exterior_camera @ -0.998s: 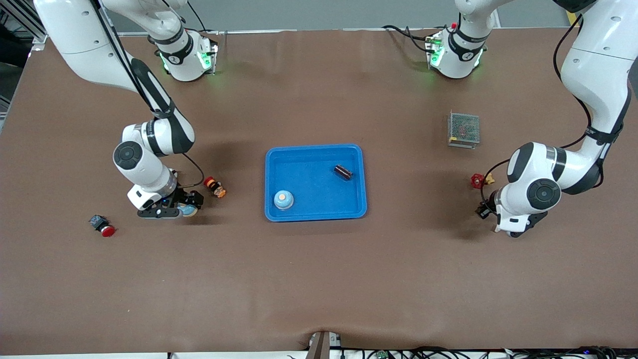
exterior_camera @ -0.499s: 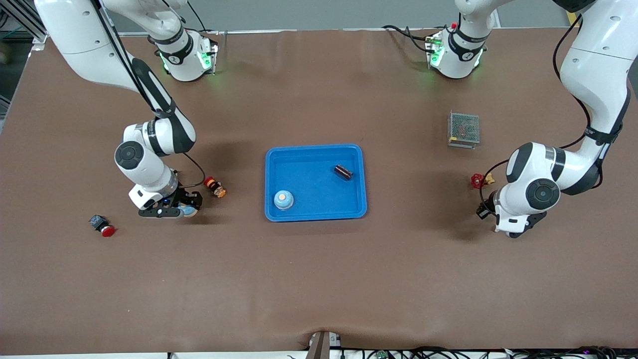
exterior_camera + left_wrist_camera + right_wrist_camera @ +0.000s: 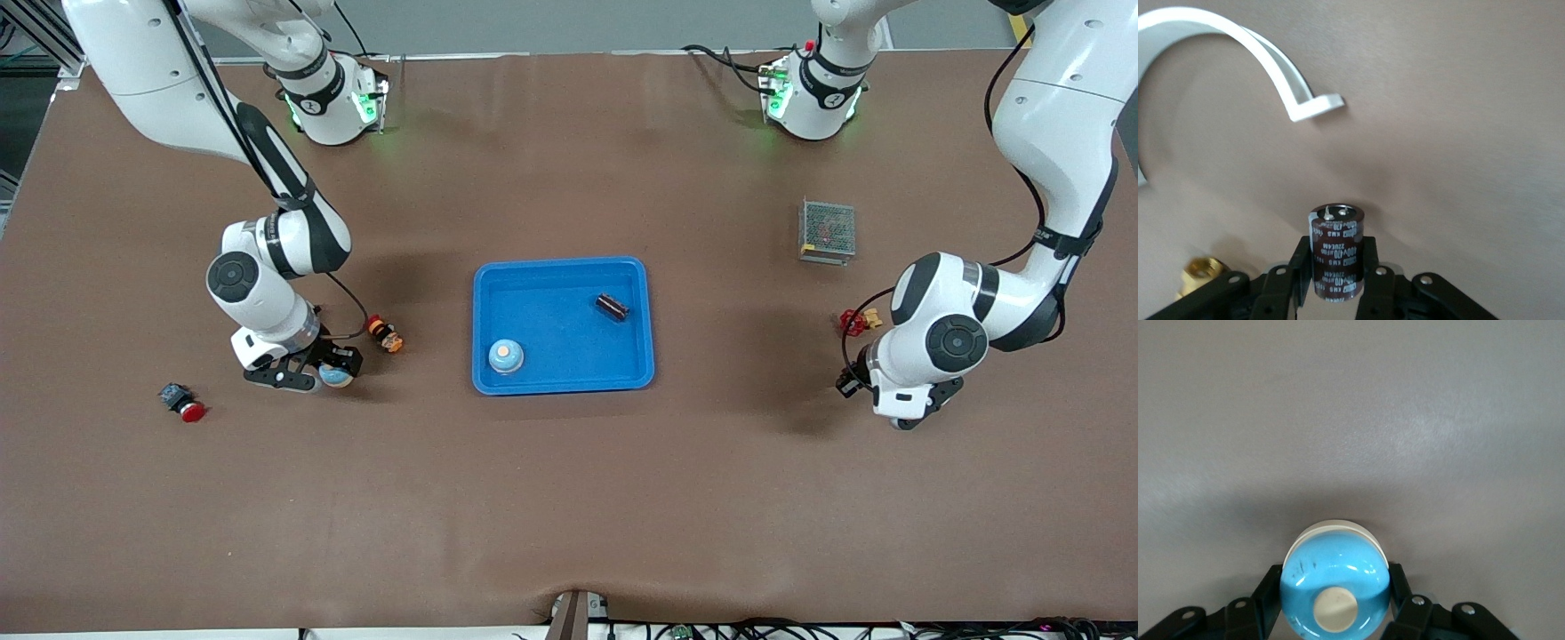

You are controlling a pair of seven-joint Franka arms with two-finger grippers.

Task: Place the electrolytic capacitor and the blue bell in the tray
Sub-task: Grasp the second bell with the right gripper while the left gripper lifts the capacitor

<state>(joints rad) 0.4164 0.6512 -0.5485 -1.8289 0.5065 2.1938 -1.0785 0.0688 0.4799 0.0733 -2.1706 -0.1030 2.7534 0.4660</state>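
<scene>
The blue tray (image 3: pixel 563 325) sits mid-table and serves as the landmark. Inside it lie two items already: a blue bell (image 3: pixel 505 356) in the corner nearest the front camera toward the right arm's end, and a dark capacitor (image 3: pixel 612 308) lying on its side near the tray's wall toward the left arm's end.

The right gripper (image 3: pixel 313 373) is low over the table, well apart from the tray toward the right arm's end. Its fingers (image 3: pixel 1269 600) are clamped on a second blue bell (image 3: pixel 1335 590) — a glossy blue dome with a cream button on top and a pale base ring, seen clearly in the right wrist view. In the front view the bell (image 3: pixel 335 375) peeks out from under the black fingers.

The left gripper (image 3: pixel 855 380) is down by the table, well apart from the tray toward the left arm's end. The left wrist view shows its fingers (image 3: pixel 1300 267) closed on an upright electrolytic capacitor (image 3: pixel 1336 252) — a dark brown can with white lettering and a silver top.

Between the right gripper and the tray stands a small orange-and-black figure (image 3: pixel 385 334). A red push button (image 3: pixel 182 403) lies farther still from the tray than the right gripper. Toward the left arm's end, a red-and-yellow connector (image 3: pixel 859 320) lies near the left arm's wrist, and a metal mesh box (image 3: pixel 828 230) sits farther from the front camera than the tray.
</scene>
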